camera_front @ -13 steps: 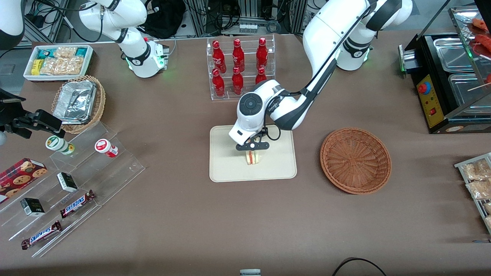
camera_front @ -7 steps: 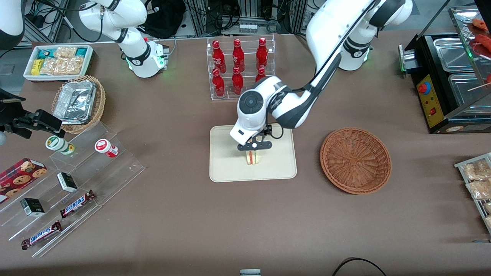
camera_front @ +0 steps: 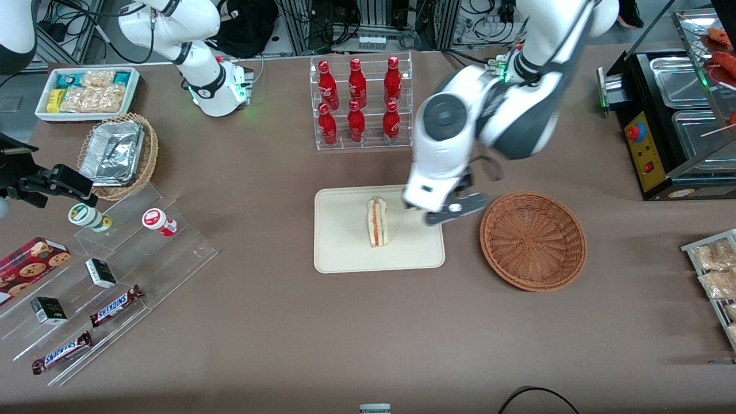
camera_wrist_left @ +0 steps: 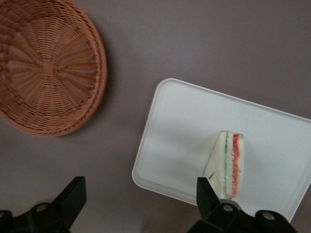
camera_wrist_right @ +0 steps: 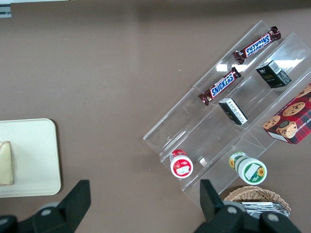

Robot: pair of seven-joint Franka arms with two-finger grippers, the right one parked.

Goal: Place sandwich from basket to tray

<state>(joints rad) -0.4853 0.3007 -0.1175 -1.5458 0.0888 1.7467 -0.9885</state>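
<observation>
The sandwich (camera_front: pixel 377 221) (camera_wrist_left: pixel 228 165) stands on its edge in the middle of the cream tray (camera_front: pixel 345 253) (camera_wrist_left: pixel 184 126), with nothing holding it. The reddish-brown woven basket (camera_front: pixel 533 240) (camera_wrist_left: pixel 48 68) sits empty beside the tray, toward the working arm's end of the table. My gripper (camera_front: pixel 457 210) (camera_wrist_left: pixel 140 200) hangs open above the tray's edge, between the sandwich and the basket, with nothing between its black fingers (camera_wrist_left: pixel 73 194). The parked arm's wrist view catches the tray (camera_wrist_right: pixel 29 155) and a sliver of the sandwich (camera_wrist_right: pixel 6 162).
A clear rack of red bottles (camera_front: pixel 359 100) stands farther from the front camera than the tray. A stepped acrylic display (camera_front: pixel 115 270), a light wicker basket of foil containers (camera_front: pixel 118 155) and a white snack bin (camera_front: pixel 86 92) lie toward the parked arm's end. A black food warmer (camera_front: pixel 673 115) stands at the working arm's end.
The gripper has let go of the sandwich, risen and swung toward the basket. The sandwich stays on the tray, now fully uncovered.
</observation>
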